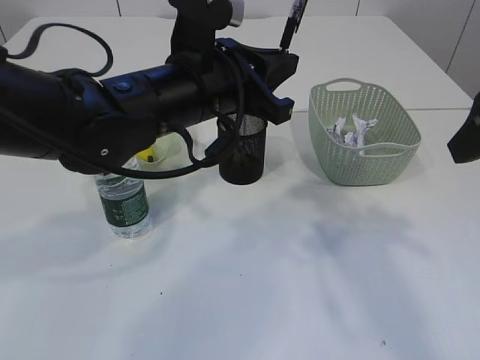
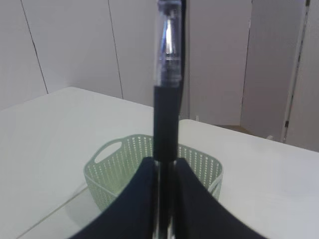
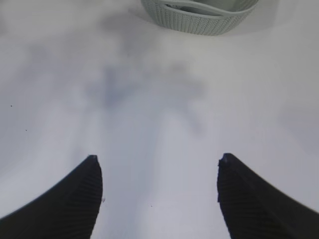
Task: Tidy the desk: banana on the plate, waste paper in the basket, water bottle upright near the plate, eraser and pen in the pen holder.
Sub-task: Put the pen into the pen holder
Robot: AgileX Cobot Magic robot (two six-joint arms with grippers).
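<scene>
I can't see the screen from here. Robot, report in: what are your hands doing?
Left hand shut on pen, up above the pen holder. Right hand open, empty, over bare table. Nothing blocking the pen holder.

Left arm (image 1: 112, 105) extended, jaws shut, right spread.

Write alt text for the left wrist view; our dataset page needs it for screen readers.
Dark jaws are shut on a black pen with a clear cap, held upright. Behind it, a pale green perforated plastic basket sits on the white table.
</scene>
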